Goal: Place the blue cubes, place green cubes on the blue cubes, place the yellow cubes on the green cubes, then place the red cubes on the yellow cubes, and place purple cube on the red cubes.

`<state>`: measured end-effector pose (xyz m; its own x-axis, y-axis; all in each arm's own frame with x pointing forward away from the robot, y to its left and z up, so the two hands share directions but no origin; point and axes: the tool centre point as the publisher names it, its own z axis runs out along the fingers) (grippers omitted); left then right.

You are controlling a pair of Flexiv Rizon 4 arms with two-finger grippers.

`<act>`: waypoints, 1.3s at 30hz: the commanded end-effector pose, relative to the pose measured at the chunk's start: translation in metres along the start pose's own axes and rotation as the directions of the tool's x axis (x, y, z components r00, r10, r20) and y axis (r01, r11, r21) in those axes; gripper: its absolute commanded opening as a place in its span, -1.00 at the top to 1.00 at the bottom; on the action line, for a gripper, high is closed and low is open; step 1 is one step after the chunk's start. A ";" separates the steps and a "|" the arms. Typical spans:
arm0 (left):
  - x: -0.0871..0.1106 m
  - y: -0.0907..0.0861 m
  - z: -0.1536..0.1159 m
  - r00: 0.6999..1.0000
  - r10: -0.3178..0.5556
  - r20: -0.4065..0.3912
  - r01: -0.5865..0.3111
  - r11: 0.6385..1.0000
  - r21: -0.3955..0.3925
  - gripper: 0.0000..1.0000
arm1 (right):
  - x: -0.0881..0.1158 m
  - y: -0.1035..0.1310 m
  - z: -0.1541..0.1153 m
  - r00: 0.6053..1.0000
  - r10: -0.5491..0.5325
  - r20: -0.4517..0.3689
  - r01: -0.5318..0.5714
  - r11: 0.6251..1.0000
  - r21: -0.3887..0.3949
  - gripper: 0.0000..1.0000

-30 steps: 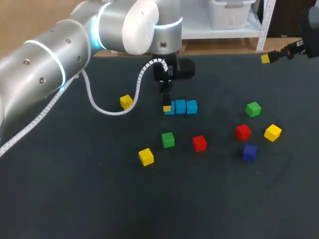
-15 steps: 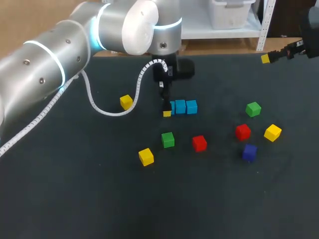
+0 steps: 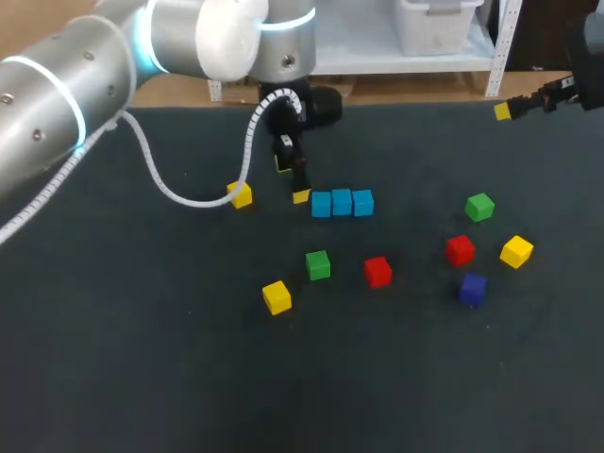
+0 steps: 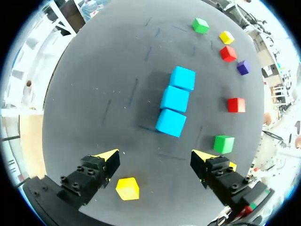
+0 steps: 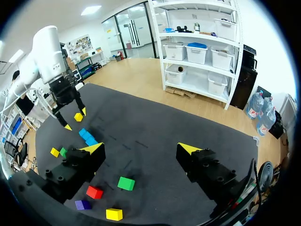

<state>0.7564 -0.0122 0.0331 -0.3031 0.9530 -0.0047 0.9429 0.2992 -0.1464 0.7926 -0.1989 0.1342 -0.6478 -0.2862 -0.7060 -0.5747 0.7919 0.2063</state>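
Note:
Three blue cubes (image 3: 342, 202) lie in a touching row at mid-table, seen ahead of the fingers as blue cubes (image 4: 174, 99) in the left wrist view. My left gripper (image 3: 292, 179) hangs open just left of the row's end, nothing between its fingers (image 4: 156, 156). Loose cubes lie around: a green cube (image 3: 318, 265), red cube (image 3: 378, 272), yellow cube (image 3: 276, 296), another yellow cube (image 3: 241, 195), and to the right a green cube (image 3: 480, 207), red cube (image 3: 460, 250), yellow cube (image 3: 516, 251) and purple cube (image 3: 472, 288). My right gripper (image 3: 510, 109) is open and empty at the far right edge (image 5: 141, 149).
The left arm's white cable (image 3: 203, 200) loops down over the table near the left yellow cube. In the right wrist view the green cube (image 5: 125, 183) and red cube (image 5: 94, 192) lie below the right gripper.
My left gripper has opened, let go of the leftmost blue cube, and pulled up and back to the left of the row. The right arm has not moved.

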 end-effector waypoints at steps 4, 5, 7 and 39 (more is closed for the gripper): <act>0.020 -0.025 -0.013 0.998 -0.012 0.057 0.014 0.999 -0.032 -1.00 | 0.000 -0.001 0.001 1.000 -0.001 0.003 0.001 1.000 -0.004 -1.00; 0.021 -0.027 -0.015 0.998 -0.012 0.060 0.014 0.999 -0.032 -1.00 | 0.000 -0.001 0.001 1.000 -0.001 0.003 0.001 1.000 -0.004 -1.00; 0.024 -0.031 -0.018 0.998 -0.014 0.065 0.017 0.999 -0.040 -1.00 | 0.000 -0.001 0.001 1.000 -0.001 0.003 0.001 1.000 -0.004 -1.00; 0.023 -0.092 -0.039 0.985 0.157 -0.070 -0.164 0.981 -0.103 -1.00 | 0.000 -0.001 0.001 1.000 -0.001 0.003 0.001 1.000 -0.004 -1.00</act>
<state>0.6780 -0.0106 0.0801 -0.1539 0.9874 0.0375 0.9865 0.1557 -0.0502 0.7926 -0.1990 0.1342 -0.6478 -0.2862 -0.7060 -0.5747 0.7919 0.2063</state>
